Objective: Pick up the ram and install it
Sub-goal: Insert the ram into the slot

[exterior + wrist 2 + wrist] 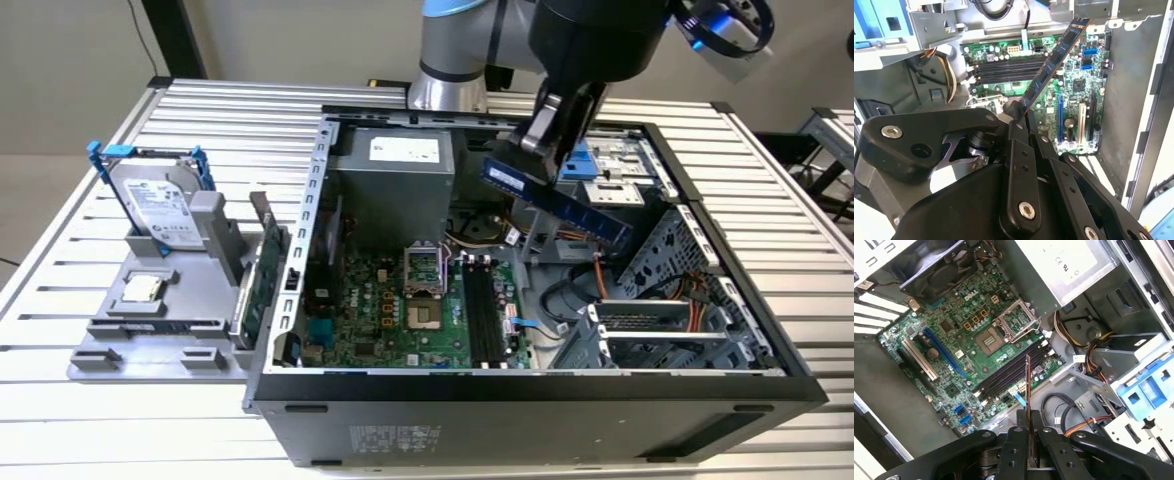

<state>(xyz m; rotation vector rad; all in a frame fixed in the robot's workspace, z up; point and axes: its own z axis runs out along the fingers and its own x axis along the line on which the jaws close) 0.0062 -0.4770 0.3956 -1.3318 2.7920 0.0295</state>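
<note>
Gripping one long, thin, bluish-dark ram stick (574, 212) (1054, 62) (1027, 385) near its middle, the black two-fingered gripper (523, 160) (1016, 112) (1029, 432) hides that part between its clamped fingers (1019, 150). The rest juts out tilted, inside the open grey computer case (316, 200). Beneath the gripper, four black memory slots (1009, 371) lie on one green motherboard (961, 357).

- The gripper (523, 152) hangs over the open computer case (534, 420), pinching the ram (567, 207) near its middle.
- The ram is tilted, one end sloping down toward the exterior view's right, in the air above the motherboard (387, 310).
- Black memory slots (483, 315) lie below it on the board.
- At the exterior view's left, a grey stand (160, 345) holds a hard drive (158, 205) upright, with a green card (267, 265) beside the case.
- Everything rests on a slatted metal table (134, 440).
</note>
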